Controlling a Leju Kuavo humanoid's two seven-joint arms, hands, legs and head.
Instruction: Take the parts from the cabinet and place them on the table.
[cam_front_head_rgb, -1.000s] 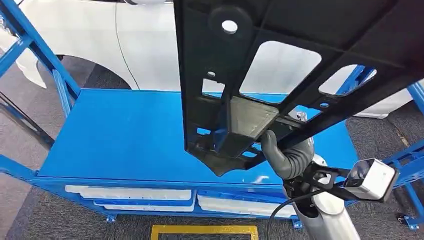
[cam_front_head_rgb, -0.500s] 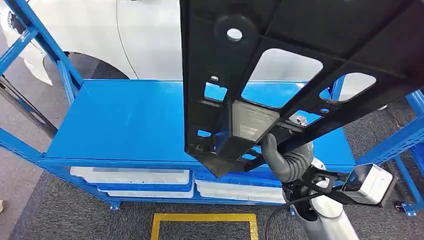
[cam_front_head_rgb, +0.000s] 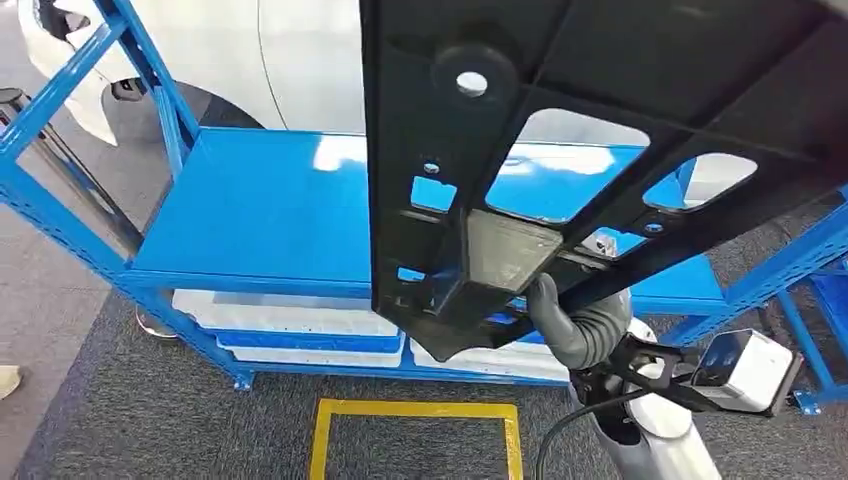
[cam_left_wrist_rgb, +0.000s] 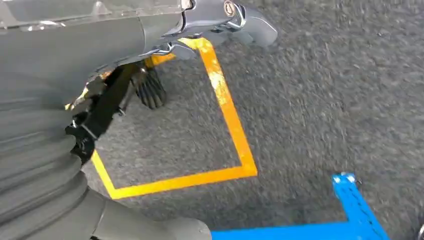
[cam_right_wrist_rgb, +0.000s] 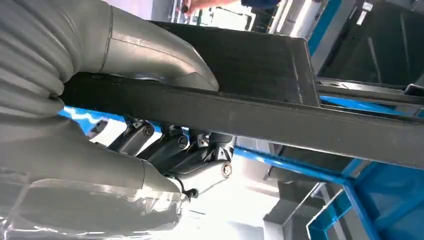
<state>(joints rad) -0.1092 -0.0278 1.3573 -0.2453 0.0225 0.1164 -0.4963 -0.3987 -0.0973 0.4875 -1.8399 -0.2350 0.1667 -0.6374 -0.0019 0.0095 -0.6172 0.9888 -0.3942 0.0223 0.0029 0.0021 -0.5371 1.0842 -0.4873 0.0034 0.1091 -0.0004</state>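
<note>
- Above the blue cabinet (cam_front_head_rgb: 270, 215), in the head view, the black part (cam_front_head_rgb: 600, 120) is hanging close in front of the camera, a large flat plastic panel with cut-out windows and a round hole, its lower end reaching toward the cabinet's near edge.
- Under that lower end, the right hand (cam_front_head_rgb: 578, 322) is gripping the part from below, thumb on its top side; holding it high like this is probably meant to carry it clear of the cabinet's edge before setting it down.
- Below the cabinet's upper shelf, white trays (cam_front_head_rgb: 285, 312) are lying on a lower shelf, and on the carpet near the cabinet a yellow floor marking (cam_front_head_rgb: 415, 430) is showing, likely a standing spot.
- Beyond the cabinet, a white car body (cam_front_head_rgb: 300, 70) is standing.
- Near the cabinet's foot, in the left wrist view, the left hand (cam_left_wrist_rgb: 150, 60) is hanging over the carpet and the yellow marking, fingers curled partway with nothing between them, so it is taking no share of the load; a blue frame piece (cam_left_wrist_rgb: 350, 210) is lying close by.
- Beside the cabinet's blue frame, in the right wrist view, the right hand's fingers (cam_right_wrist_rgb: 170, 145) are wrapping beneath a long edge of the part while the thumb is pressing on top, clamping it firmly.
</note>
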